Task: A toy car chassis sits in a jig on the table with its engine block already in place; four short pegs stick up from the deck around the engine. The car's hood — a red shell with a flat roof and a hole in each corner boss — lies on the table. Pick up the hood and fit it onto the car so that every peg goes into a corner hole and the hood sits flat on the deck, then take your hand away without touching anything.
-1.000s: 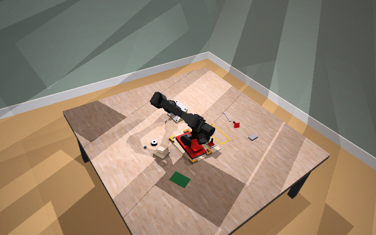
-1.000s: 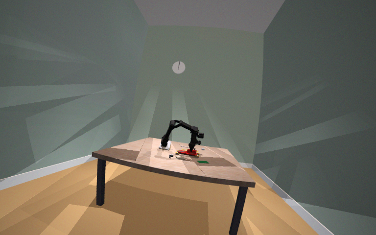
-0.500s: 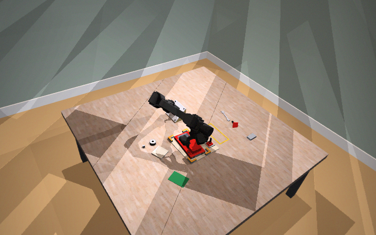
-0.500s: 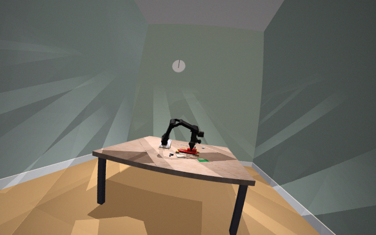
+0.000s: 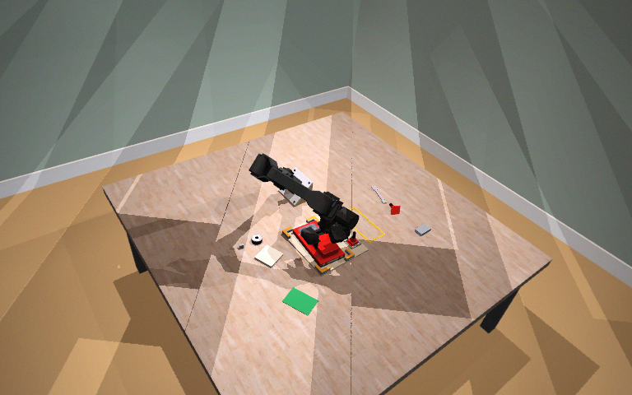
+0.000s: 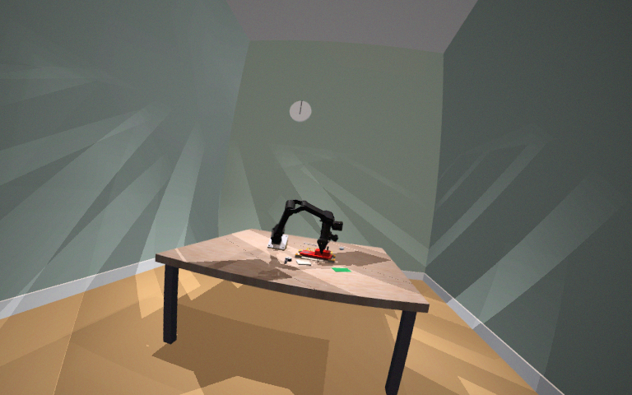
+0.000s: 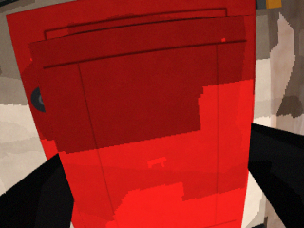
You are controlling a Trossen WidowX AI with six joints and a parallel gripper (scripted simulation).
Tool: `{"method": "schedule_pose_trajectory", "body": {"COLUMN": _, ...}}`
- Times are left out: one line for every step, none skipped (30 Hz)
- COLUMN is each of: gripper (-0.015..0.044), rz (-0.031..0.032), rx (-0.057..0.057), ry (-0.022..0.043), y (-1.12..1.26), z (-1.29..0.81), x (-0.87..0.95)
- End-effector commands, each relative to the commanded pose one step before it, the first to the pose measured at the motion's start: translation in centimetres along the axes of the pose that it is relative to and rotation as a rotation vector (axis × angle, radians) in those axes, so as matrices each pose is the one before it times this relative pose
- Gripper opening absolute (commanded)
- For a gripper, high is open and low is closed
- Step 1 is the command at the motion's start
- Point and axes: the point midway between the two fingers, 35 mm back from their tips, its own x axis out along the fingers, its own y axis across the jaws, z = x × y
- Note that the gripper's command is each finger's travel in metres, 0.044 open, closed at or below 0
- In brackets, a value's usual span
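The red hood (image 5: 328,247) (image 6: 327,252) (image 7: 142,109) is over the front part of the red car chassis (image 5: 324,259) (image 6: 307,254) (image 7: 119,7), low on or just above the deck. My gripper (image 5: 327,239) (image 6: 322,249) (image 7: 155,146) points down, shut on the hood, with one black finger against each side in the wrist view. The hood looks roughly lined up with the deck. The chassis sits in the jig with orange corners (image 5: 322,270) (image 7: 274,4). The pegs, corner holes and engine are hidden, and whether the hood is fully flush cannot be told.
A small red part with a black knob (image 5: 352,241) stands close beside the chassis. A yellow outline (image 5: 377,238), wrench (image 5: 378,194), red square piece (image 5: 395,210) and grey block (image 5: 423,230) lie beyond. A white pad (image 5: 268,256), black-and-white ring (image 5: 256,235) and green sheet (image 5: 300,301) lie opposite.
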Motion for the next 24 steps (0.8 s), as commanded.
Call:
{"method": "schedule_pose_trajectory", "body": {"gripper": 0.044, "rz": 0.0, "rx": -0.0001, "ry": -0.00018, "y": 0.004, "z": 0.001, "x": -0.006}}
{"method": "schedule_pose_trajectory", "body": {"gripper": 0.044, "rz": 0.0, "rx": 0.0, "ry": 0.0, "y": 0.0, "z": 0.0, "x": 0.0}}
{"method": "schedule_pose_trajectory", "body": {"gripper": 0.044, "rz": 0.0, "rx": 0.0, "ry": 0.0, "y": 0.0, "z": 0.0, "x": 0.0}}
{"method": "schedule_pose_trajectory", "body": {"gripper": 0.044, "rz": 0.0, "rx": 0.0, "ry": 0.0, "y": 0.0, "z": 0.0, "x": 0.0}}
{"method": "schedule_pose_trajectory", "body": {"gripper": 0.044, "rz": 0.00034, "rx": 0.0, "ry": -0.00015, "y": 0.008, "z": 0.016, "x": -0.143}}
{"method": "schedule_pose_trajectory", "body": {"gripper": 0.044, "rz": 0.0006, "rx": 0.0, "ry": -0.00027, "y": 0.013, "z": 0.027, "x": -0.261}}
{"method": "schedule_pose_trajectory", "body": {"gripper": 0.044, "rz": 0.00085, "rx": -0.0001, "ry": -0.00038, "y": 0.018, "z": 0.036, "x": -0.389}}
{"method": "schedule_pose_trajectory", "body": {"gripper": 0.044, "rz": 0.00107, "rx": -0.0001, "ry": -0.00049, "y": 0.022, "z": 0.041, "x": -0.532}}
{"method": "schedule_pose_trajectory", "body": {"gripper": 0.044, "rz": 0.00108, "rx": -0.0001, "ry": -0.00052, "y": 0.02, "z": 0.034, "x": -0.6}}
{"method": "schedule_pose_trajectory", "body": {"gripper": 0.044, "rz": 0.00106, "rx": -0.0001, "ry": -0.00054, "y": 0.017, "z": 0.023, "x": -0.678}}
{"method": "schedule_pose_trajectory", "body": {"gripper": 0.044, "rz": 0.00098, "rx": -0.0001, "ry": -0.00056, "y": 0.011, "z": 0.007, "x": -0.757}}
{"method": "schedule_pose_trajectory", "body": {"gripper": 0.044, "rz": 0.00081, "rx": -0.0001, "ry": -0.00055, "y": 0.003, "z": -0.014, "x": -0.812}}
{"method": "schedule_pose_trajectory", "body": {"gripper": 0.044, "rz": 0.00059, "rx": -0.0001, "ry": -0.00053, "y": -0.008, "z": -0.037, "x": -0.837}}
{"method": "schedule_pose_trajectory", "body": {"gripper": 0.044, "rz": 0.00033, "rx": -0.0001, "ry": -0.0005, "y": -0.019, "z": -0.06, "x": -0.842}}
{"method": "schedule_pose_trajectory", "body": {"gripper": 0.044, "rz": 0.00007, "rx": -0.0001, "ry": -0.00038, "y": -0.023, "z": -0.064, "x": -0.666}}
{"method": "schedule_pose_trajectory", "body": {"gripper": 0.044, "rz": -0.00004, "rx": 0.0, "ry": -0.00023, "y": -0.018, "z": -0.046, "x": -0.404}}
{"method": "schedule_pose_trajectory", "body": {"gripper": 0.044, "rz": -0.00003, "rx": 0.0, "ry": -0.00008, "y": -0.007, "z": -0.016, "x": -0.135}}
{"method": "schedule_pose_trajectory", "body": {"gripper": 0.044, "rz": 0.0, "rx": 0.0, "ry": 0.0, "y": 0.0, "z": 0.0, "x": 0.0}}
{"method": "schedule_pose_trajectory", "body": {"gripper": 0.044, "rz": 0.0, "rx": 0.0, "ry": 0.0, "y": 0.0, "z": 0.0, "x": 0.0}}
{"method": "schedule_pose_trajectory", "body": {"gripper": 0.044, "rz": 0.0, "rx": 0.0, "ry": 0.0, "y": 0.0, "z": 0.0, "x": 0.0}}
{"method": "schedule_pose_trajectory", "body": {"gripper": 0.044, "rz": 0.0, "rx": 0.0, "ry": 0.0, "y": 0.0, "z": 0.0, "x": 0.0}}
{"method": "schedule_pose_trajectory", "body": {"gripper": 0.044, "rz": 0.0, "rx": 0.0, "ry": 0.0, "y": 0.0, "z": 0.0, "x": 0.0}}
{"method": "schedule_pose_trajectory", "body": {"gripper": 0.044, "rz": 0.0, "rx": 0.0, "ry": 0.0, "y": 0.0, "z": 0.0, "x": 0.0}}
{"method": "schedule_pose_trajectory", "body": {"gripper": 0.044, "rz": 0.0, "rx": 0.0, "ry": 0.0, "y": 0.0, "z": 0.0, "x": 0.0}}
